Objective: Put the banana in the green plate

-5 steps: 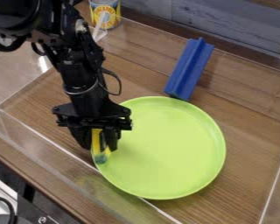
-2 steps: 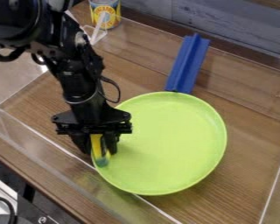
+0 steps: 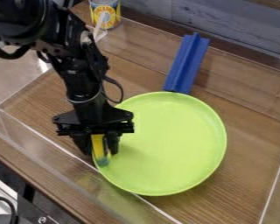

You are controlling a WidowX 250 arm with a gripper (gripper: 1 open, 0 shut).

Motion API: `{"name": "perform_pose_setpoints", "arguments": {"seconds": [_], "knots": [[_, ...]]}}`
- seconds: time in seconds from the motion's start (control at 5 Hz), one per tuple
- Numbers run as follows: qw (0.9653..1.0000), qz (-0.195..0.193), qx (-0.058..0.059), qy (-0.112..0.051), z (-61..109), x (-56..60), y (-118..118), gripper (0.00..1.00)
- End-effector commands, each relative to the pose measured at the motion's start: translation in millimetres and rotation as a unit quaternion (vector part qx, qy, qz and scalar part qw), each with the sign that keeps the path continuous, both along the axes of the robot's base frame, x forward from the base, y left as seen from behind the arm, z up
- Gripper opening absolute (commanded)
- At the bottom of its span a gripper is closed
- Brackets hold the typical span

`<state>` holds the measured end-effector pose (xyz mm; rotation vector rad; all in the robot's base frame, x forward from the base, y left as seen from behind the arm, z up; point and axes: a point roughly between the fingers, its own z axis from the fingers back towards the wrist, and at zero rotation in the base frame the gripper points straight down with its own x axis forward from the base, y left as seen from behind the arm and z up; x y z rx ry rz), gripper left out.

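Observation:
The banana (image 3: 101, 148), small and yellow with a greenish tip, hangs nearly upright between the black fingers of my gripper (image 3: 99, 145). The gripper is shut on it and points straight down. It hovers over the near-left rim of the green plate (image 3: 178, 140), a large round lime-green plate in the middle of the wooden table. The banana's lower tip sits at about the plate's edge; I cannot tell whether it touches.
A blue elongated block (image 3: 185, 63) lies behind the plate at its far side. A yellow can (image 3: 104, 13) stands at the back left. A clear plastic wall (image 3: 38, 166) runs along the front and left of the table.
The arm with the banana has shifted slightly right and down. The plate appears a little further right and back under it.

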<state>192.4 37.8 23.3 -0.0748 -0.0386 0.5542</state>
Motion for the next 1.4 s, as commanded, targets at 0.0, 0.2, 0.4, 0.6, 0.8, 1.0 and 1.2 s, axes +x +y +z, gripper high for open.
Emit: {"name": "perform_pose_setpoints", "arguments": {"seconds": [0.0, 0.2, 0.4, 0.6, 0.8, 1.0, 1.2], "knots": [[1.0000, 0.005, 0.003, 0.000, 6.8, 0.3, -10.2, 0.00], [0.9999, 0.016, 0.004, 0.002, 10.7, 0.6, -18.9, 0.00], [0.9999, 0.011, 0.004, 0.002, 6.0, -5.0, -25.0, 0.00], [1.0000, 0.008, 0.003, 0.002, 0.6, -10.5, -30.7, 0.00], [0.9998, 0.019, 0.003, 0.003, 3.8, -10.1, -29.9, 0.00], [0.9995, 0.031, 0.003, 0.003, 6.9, -9.9, -28.8, 0.00], [0.9997, 0.022, 0.003, 0.003, 0.5, -11.7, -28.8, 0.00]]}}
